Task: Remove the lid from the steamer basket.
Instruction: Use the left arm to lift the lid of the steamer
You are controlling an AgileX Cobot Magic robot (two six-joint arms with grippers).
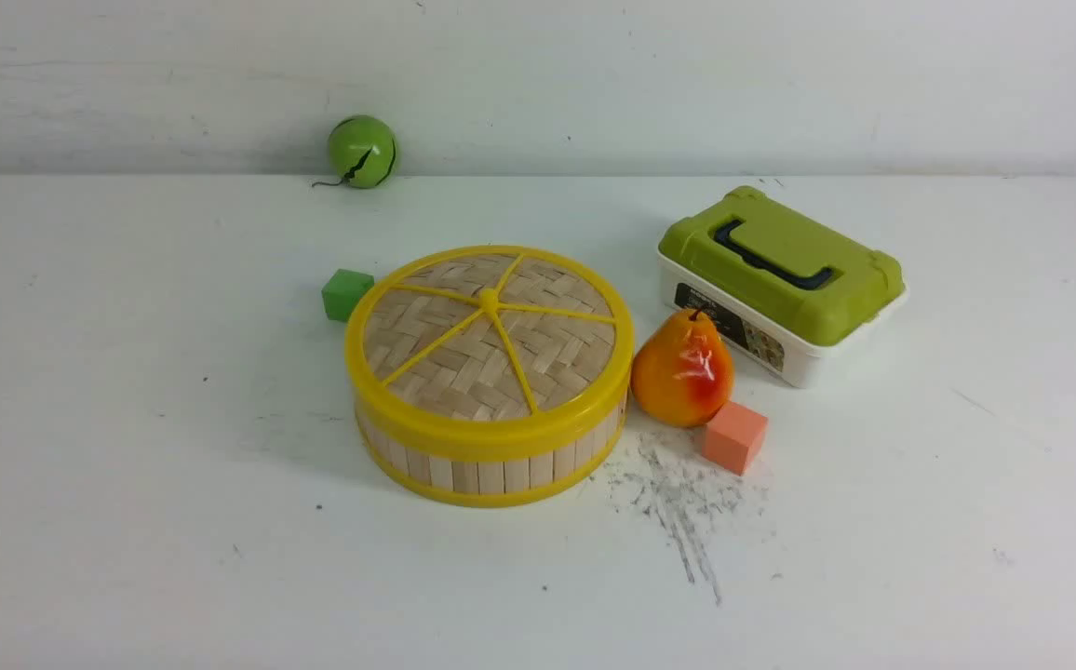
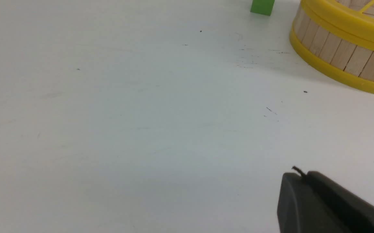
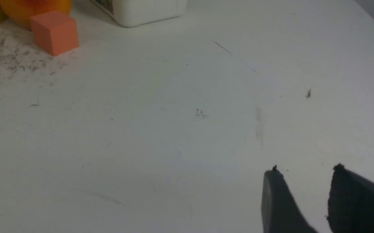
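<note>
resting lid (image 1: pixel 490 340), steamer basket (image 1: pixel 491 475) beneath, pear (image 1: pixel 684 372) beside

In the front view, the lid (image 1: pixel 490 344) hides the inside of the steamer basket (image 1: pixel 491 473), and its far wall is out of sight. The basket's left side covers part of the green cube (image 1: pixel 346 295). The pear (image 1: pixel 683 370) hides a piece of the white box (image 1: pixel 785 358) and meets the orange cube (image 1: pixel 735 437), which covers a little of its lower right side. The print on the box's label (image 1: pixel 730 326) is too small to read. The left wrist view cuts off the basket, lid and green cube; the right one crops the pear and box. Both hands, the left (image 2: pixel 298 174) and the right (image 3: pixel 305 168), are blurred and cut off by the picture's edge.
</note>
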